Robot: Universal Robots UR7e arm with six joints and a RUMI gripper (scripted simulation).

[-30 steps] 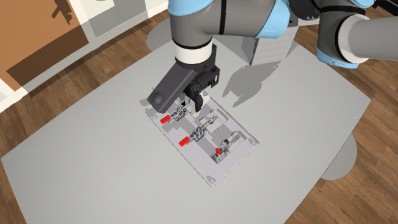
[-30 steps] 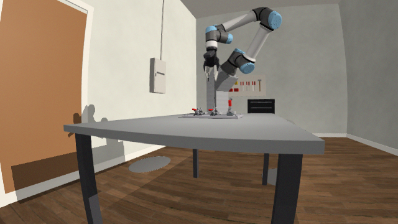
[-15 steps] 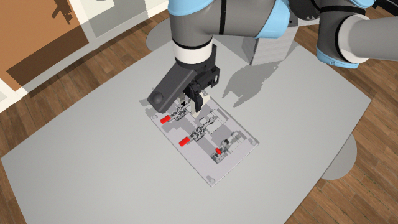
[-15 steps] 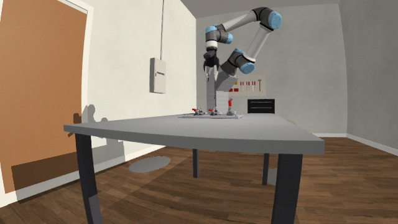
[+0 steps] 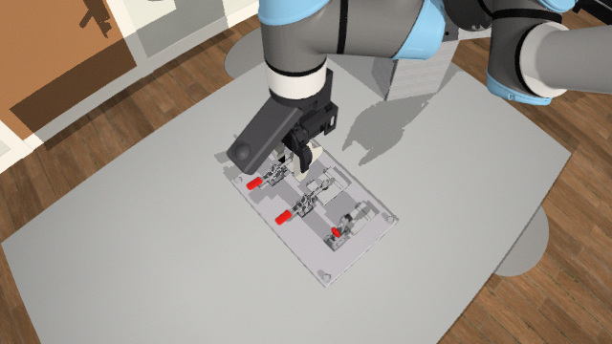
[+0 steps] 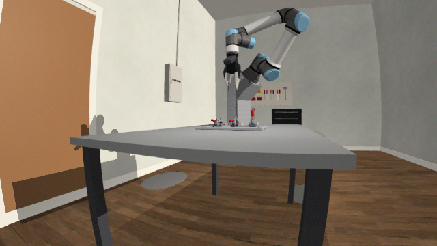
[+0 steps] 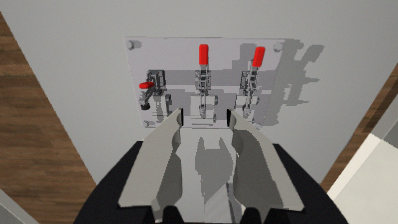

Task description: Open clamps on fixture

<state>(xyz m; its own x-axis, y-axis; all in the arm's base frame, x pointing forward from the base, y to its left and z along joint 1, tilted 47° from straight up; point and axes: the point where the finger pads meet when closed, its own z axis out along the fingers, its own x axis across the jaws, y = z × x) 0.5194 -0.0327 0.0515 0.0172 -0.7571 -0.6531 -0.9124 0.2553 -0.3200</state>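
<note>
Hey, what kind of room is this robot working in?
Probably a small workshop. A tool board with hanging hand tools is on the back wall, a dark cabinet stands below it, and a clamping fixture lies on the grey table.

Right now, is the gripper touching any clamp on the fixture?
Apart. The exterior view shows the gripper hanging high above the fixture and its red-handled clamps, with open wall between them.

We see a grey table on dark legs standing on a wooden floor. On the left wall we note a brown door and a pale wall box; at the back hang a tool board and, below it, 1 black cabinet.
</note>
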